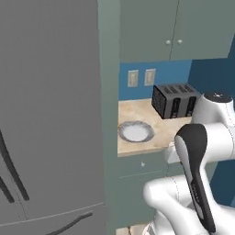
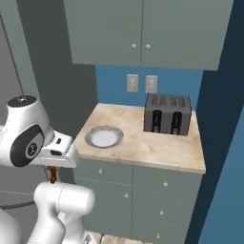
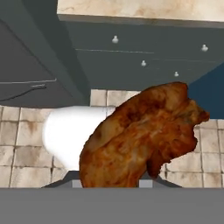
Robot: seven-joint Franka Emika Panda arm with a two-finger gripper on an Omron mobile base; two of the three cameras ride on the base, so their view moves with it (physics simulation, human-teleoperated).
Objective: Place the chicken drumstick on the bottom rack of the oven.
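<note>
The hand is clamped on the chicken drumstick, carried low above the tiled floor beside the drawers. The plate lies bare on the worktop. Judged step: transport, load kept low for clearance

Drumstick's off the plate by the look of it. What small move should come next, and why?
Probably keep the gripper shut on the chicken drumstick and turn the base to find the oven. The hand view has the drumstick over floor tiles; the base views show an empty plate, a toaster and cabinets.
</note>
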